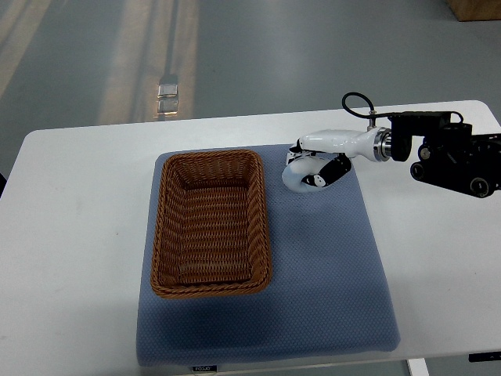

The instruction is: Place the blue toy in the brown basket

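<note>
The right hand (315, 166), white with black finger segments on a black arm that enters from the right edge, sits low over the far right part of the blue-grey padded mat (329, 266), just beside the far right corner of the brown woven wicker basket (262, 235). Its fingers are curled inward under the palm, and they close on the pale blue toy. The toy shows plainly inside the curled hand, paler than the blue of the mat.

The basket stands on the left half of the mat and looks empty, its woven floor bare, so the placing is not yet done. The hand holds the toy; what is left is to carry it leftward over the basket's rim and let it go inside.

The left arm is out of sight
</note>
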Robot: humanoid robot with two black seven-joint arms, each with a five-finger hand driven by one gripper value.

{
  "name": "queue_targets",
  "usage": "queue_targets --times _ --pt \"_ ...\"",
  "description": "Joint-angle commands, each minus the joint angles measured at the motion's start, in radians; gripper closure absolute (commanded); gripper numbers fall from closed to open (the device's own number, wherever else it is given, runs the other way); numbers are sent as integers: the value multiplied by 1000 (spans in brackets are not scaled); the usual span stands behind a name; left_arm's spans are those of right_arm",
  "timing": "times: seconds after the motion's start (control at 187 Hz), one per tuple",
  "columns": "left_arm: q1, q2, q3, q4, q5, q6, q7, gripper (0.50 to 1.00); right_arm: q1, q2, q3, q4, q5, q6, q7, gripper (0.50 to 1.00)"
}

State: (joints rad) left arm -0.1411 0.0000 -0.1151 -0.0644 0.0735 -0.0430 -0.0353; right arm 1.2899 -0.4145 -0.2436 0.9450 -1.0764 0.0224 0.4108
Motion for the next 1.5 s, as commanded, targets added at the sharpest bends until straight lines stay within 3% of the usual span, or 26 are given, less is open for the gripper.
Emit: queue_targets --times 0.0,0.225,0.456,0.622,0.723,0.798,0.991,1.131,1.265,1.495 --pt "0 0 0 0 0 0 0 500 55 26 15 0 30 1 3 989" --pt "0 0 0 0 0 0 0 500 128 151 13 -9 105 2 5 955" --pt "-2 0 0 0 0 0 0 500 106 286 3 -69 105 -1 5 881" --pt "-2 0 0 0 0 0 0 500 49 358 0 -120 101 -2 5 773" --pt "-3 0 2 0 0 0 0 500 26 381 1 -129 102 -1 5 646" --pt "-3 0 2 0 0 0 0 500 20 382 7 -135 104 -1 5 617" --pt "-3 0 2 -2 -1 0 0 500 -6 358 70 -143 164 -16 3 613" --pt "-5 0 2 -3 -1 0 0 500 -66 326 161 -198 283 -104 -17 613" --pt "-5 0 2 -6 -1 0 0 500 -153 318 335 -268 457 -160 -112 611" --pt "-5 0 2 -9 0 0 0 500 -277 260 618 -304 625 -160 -242 611"
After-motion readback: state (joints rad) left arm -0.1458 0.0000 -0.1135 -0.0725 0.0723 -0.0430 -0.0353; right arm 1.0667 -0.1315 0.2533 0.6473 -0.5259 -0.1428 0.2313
